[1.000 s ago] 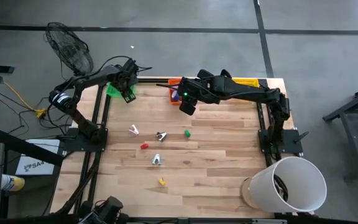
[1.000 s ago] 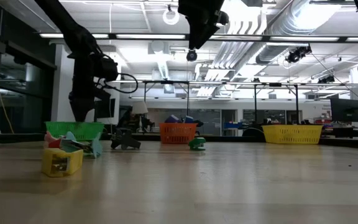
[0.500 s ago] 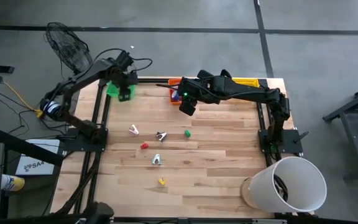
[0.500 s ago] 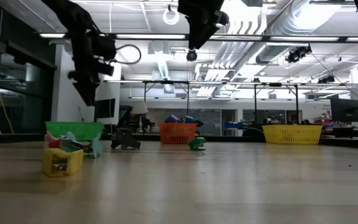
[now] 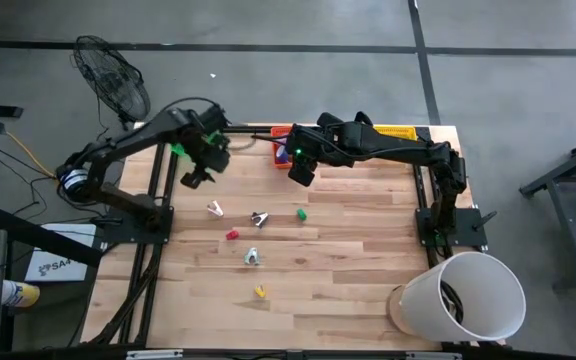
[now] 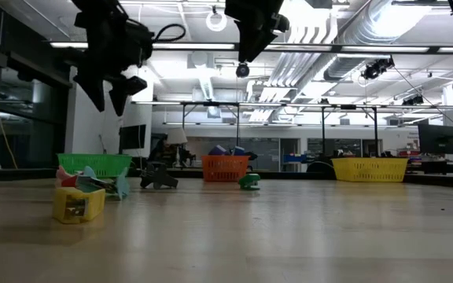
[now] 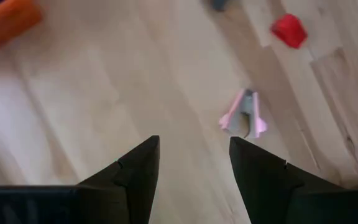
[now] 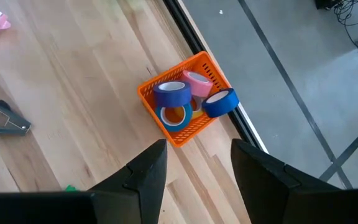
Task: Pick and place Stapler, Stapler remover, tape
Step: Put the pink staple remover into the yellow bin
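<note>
A pink stapler remover (image 5: 214,209) (image 7: 244,115) lies on the wooden table. My left gripper (image 5: 196,178) (image 7: 194,146) hangs open above the table just beyond it, fingers pointing steeply down, holding nothing. A dark stapler remover (image 5: 259,218) (image 8: 5,118) and a pale one (image 5: 252,257) lie nearer the middle. Small blocky staplers lie among them: red (image 5: 232,234), green (image 5: 301,213) and yellow (image 5: 259,292). Rolls of tape (image 8: 173,94), blue and pink, sit inside the orange bin (image 8: 166,134). My right gripper (image 5: 301,165) (image 8: 197,149) hovers open high over the table beside that bin.
A green bin (image 6: 93,163) stands at the table's far left, partly under my left arm, and a yellow bin (image 5: 398,131) at the far right. A white bucket (image 5: 463,298) stands off the near right corner and a fan (image 5: 113,75) beyond the far left.
My left gripper has risen from the green bin and swung toward the table's middle and near side, rolling about its own axis as it went. It now hangs high near the pink stapler remover. My right arm has kept still.
</note>
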Available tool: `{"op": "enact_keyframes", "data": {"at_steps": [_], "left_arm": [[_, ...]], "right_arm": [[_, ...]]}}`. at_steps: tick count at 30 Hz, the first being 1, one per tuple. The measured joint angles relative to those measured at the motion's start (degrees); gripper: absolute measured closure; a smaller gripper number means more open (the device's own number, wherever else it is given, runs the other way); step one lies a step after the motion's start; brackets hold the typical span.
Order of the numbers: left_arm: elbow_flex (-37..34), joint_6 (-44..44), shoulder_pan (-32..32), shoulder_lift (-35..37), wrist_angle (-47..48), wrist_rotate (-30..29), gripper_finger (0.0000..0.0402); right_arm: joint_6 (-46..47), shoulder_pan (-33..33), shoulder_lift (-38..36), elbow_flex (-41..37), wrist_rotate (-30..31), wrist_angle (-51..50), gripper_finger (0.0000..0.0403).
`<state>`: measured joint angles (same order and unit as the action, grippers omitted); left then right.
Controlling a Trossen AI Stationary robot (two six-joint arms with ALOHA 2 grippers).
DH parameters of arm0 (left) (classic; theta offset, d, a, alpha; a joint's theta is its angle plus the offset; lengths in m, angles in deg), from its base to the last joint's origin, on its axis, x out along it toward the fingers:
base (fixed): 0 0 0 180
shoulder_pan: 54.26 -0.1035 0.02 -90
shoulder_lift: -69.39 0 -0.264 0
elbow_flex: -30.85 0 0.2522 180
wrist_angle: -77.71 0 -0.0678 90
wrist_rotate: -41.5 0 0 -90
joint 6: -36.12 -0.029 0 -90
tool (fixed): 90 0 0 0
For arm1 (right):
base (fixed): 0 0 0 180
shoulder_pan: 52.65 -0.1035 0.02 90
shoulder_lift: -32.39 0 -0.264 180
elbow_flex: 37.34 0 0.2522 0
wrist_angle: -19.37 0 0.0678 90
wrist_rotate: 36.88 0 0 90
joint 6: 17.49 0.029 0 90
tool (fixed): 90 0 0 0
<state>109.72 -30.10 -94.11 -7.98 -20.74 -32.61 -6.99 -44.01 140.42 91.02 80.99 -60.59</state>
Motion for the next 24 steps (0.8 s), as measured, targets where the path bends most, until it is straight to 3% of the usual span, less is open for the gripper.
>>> {"op": "enact_keyframes", "data": {"at_steps": [4, 9, 16, 24], "left_arm": [[-0.02, -0.59, 6.7, -0.2, 0.32, -4.82, 0.0176], [-2.39, -2.77, 14.17, -0.44, -0.67, -15.84, 0.0121], [-10.65, -3.96, 20.12, -0.41, -0.72, -14.51, 0.0117], [-17.25, 0.74, 20.39, -0.43, -10.89, -14.82, 0.0126]], "right_arm": [[0.01, -0.07, 0.0, 0.0, -1.06, 0.0, 0.0233], [0.11, -0.07, 0.02, 0.0, -2.82, 0.0, 0.0233], [1.01, -0.07, 0.02, 0.0, -4.46, 0.0, 0.0233], [0.85, -0.07, 0.02, -0.01, -4.46, 0.01, 0.0233]]}}
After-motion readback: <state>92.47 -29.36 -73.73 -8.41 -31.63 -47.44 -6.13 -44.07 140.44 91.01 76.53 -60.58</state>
